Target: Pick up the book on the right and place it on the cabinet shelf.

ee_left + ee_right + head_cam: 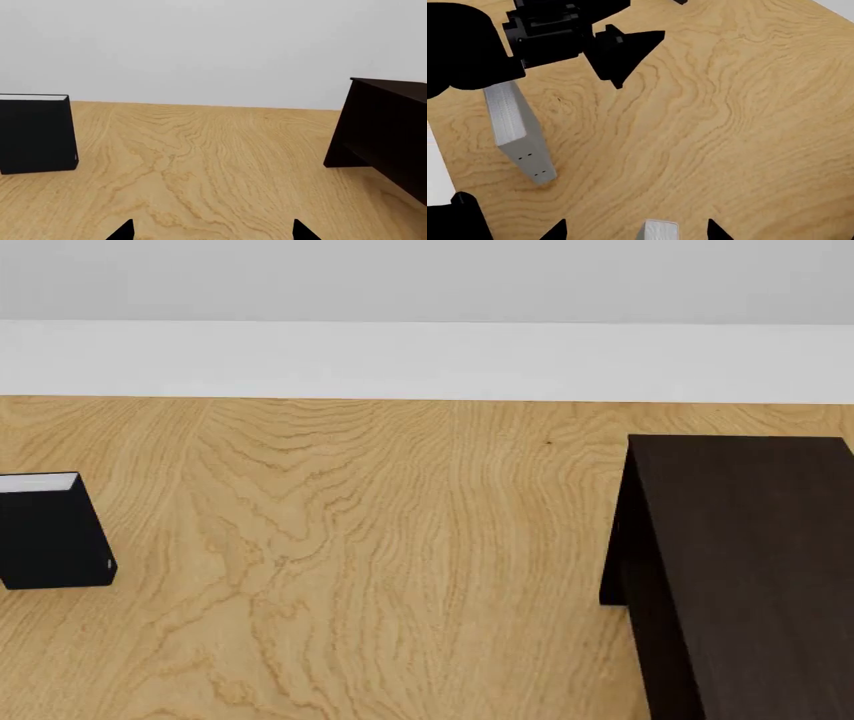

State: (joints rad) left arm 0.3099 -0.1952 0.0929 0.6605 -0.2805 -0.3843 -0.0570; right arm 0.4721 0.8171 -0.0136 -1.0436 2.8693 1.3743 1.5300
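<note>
- Book [517, 132], right wrist view: the grey hardback stands upright on the table [727, 125], white page edges showing. It is free of any grip and sits off to one side of the right gripper [635, 231], not between its tips. The jaws are spread wide and grip nothing. A small pale scrap [659, 229] shows between the tips at the picture's edge; I cannot tell what it is, and neither tip touches it. A black arm [547, 35], probably the robot's other one, hangs over the table just above the book.
- Left wrist view: the left gripper [213, 232] hovers low over bare table [200, 165], jaws wide and empty. The black book [33, 135] stands upright on one side and the cabinet [387, 135] on the other, both well apart from the tips. This arm seems merely parked.
- Head view: the black book [51, 535] stands at far left and the cabinet [747, 560] at right. Only the cabinet's top and one side wall show, so its shelf is hidden. The grey book and both grippers lie outside this view. By my judgement the pick has not begun, and the right gripper must first line up on the book.
</note>
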